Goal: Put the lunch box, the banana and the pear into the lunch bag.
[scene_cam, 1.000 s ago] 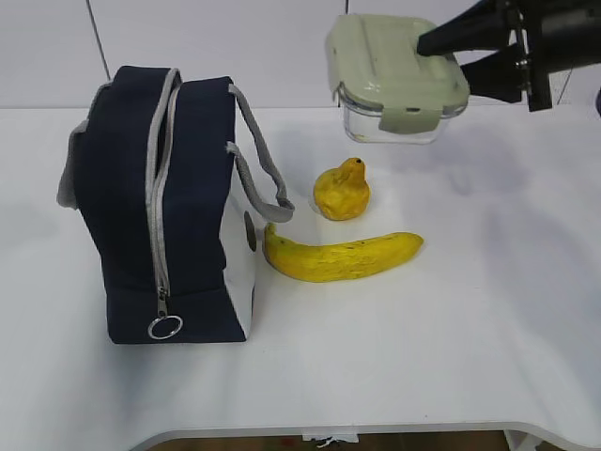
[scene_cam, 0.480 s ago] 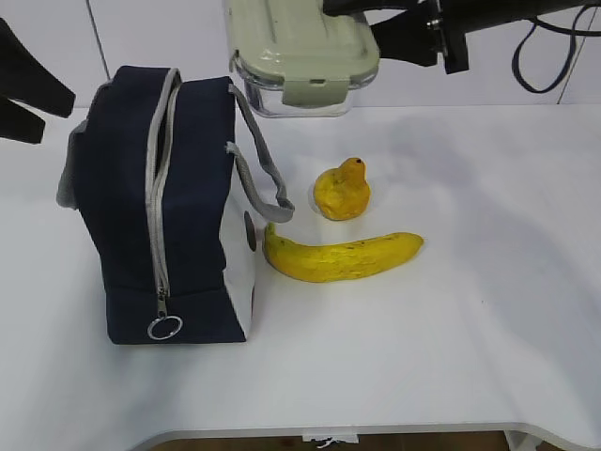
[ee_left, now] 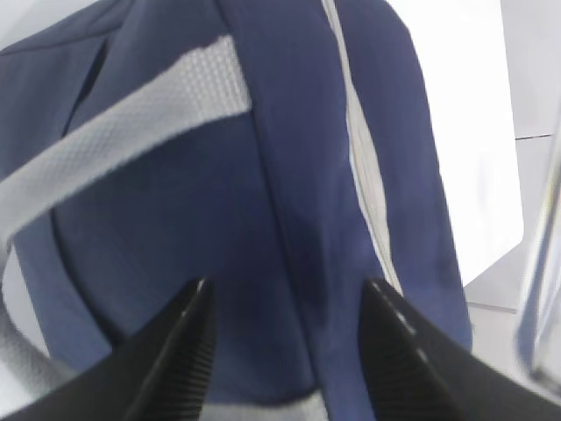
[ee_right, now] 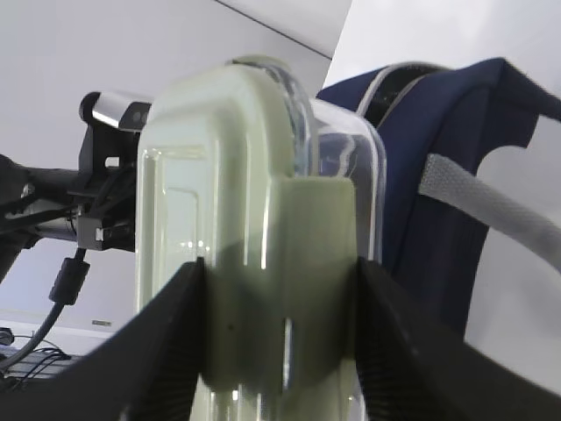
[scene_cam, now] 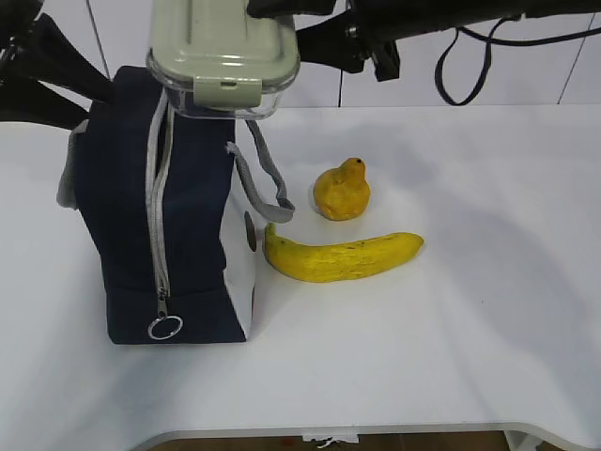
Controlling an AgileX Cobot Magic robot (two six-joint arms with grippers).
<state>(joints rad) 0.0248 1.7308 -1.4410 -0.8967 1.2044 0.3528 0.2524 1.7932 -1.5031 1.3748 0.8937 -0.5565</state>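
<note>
Right end effector (ee_right: 276, 329) clamps the lunch box (scene_cam: 223, 47) above the lunch bag (scene_cam: 160, 202) — next, lowering it through the opening; left end effector (ee_left: 285, 351) partly open.

A sage-lidded lunch box (scene_cam: 223, 52) is held above an upright navy lunch bag (scene_cam: 160, 211); pear (scene_cam: 342, 193) and banana (scene_cam: 341, 256) lie beside it.
</note>
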